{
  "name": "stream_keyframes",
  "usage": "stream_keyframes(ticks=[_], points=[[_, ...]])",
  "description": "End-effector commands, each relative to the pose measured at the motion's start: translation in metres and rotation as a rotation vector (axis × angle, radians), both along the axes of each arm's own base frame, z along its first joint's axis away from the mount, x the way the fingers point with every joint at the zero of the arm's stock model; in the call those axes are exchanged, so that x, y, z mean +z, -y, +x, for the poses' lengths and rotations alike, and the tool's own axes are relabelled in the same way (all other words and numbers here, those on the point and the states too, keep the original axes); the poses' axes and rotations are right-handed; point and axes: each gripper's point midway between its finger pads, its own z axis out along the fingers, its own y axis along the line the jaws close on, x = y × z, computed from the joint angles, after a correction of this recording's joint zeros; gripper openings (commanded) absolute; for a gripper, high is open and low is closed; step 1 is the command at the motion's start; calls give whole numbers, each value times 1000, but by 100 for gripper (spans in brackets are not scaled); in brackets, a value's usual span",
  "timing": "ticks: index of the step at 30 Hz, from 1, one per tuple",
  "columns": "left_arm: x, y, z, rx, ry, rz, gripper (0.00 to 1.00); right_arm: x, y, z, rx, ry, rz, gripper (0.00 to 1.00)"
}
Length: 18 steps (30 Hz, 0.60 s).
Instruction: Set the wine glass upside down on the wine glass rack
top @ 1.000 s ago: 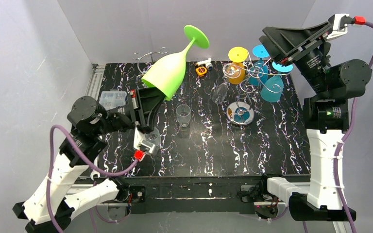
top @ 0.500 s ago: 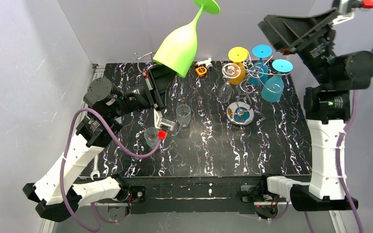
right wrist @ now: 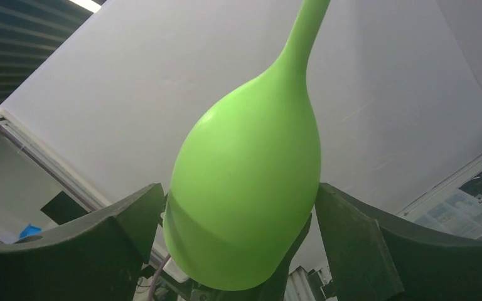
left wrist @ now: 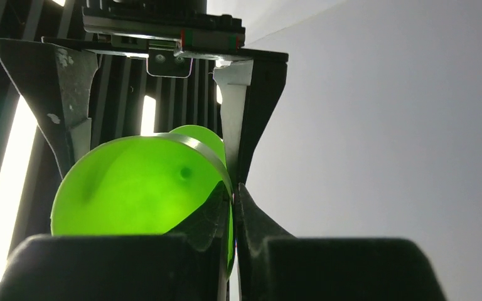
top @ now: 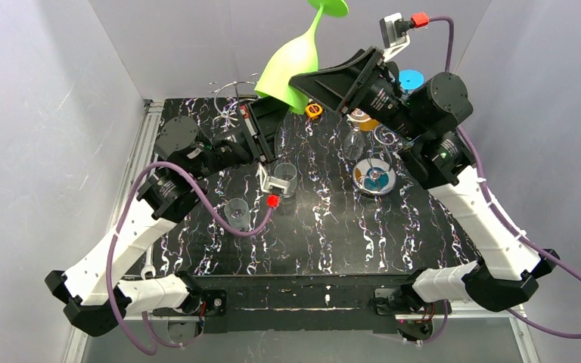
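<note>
Left pincer (left wrist: pixel 233 188) clenched on the rim of the green wine glass (top: pixel 293 64), held tilted, foot up, above the far surface (top: pixel 333 227). Right pincer (right wrist: pixel 238 204) released, straddling its bowl. Rack (top: pixel 384 138) far right.

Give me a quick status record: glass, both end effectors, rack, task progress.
Glass: green wine glass, raised above the table, tilted, foot uppermost
Left end effector: shut, pinching the glass's rim
Right end effector: open, one finger on each side of the bowl; contact unclear
Rack: wine glass rack on the table, right of centre, partly hidden behind the right arm
Progress: glass not yet on the rack
</note>
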Motion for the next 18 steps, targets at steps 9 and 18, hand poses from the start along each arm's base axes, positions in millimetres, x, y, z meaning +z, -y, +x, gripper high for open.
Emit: stream_keyframes(ticks=[9,18], points=[[-17,-14,-22,-11,39,13,0,3,-43,-27,92,41,102,88],[-64,-24,-36,-24,-13,92,81,-8,-8,-22,-98,73,11,70]])
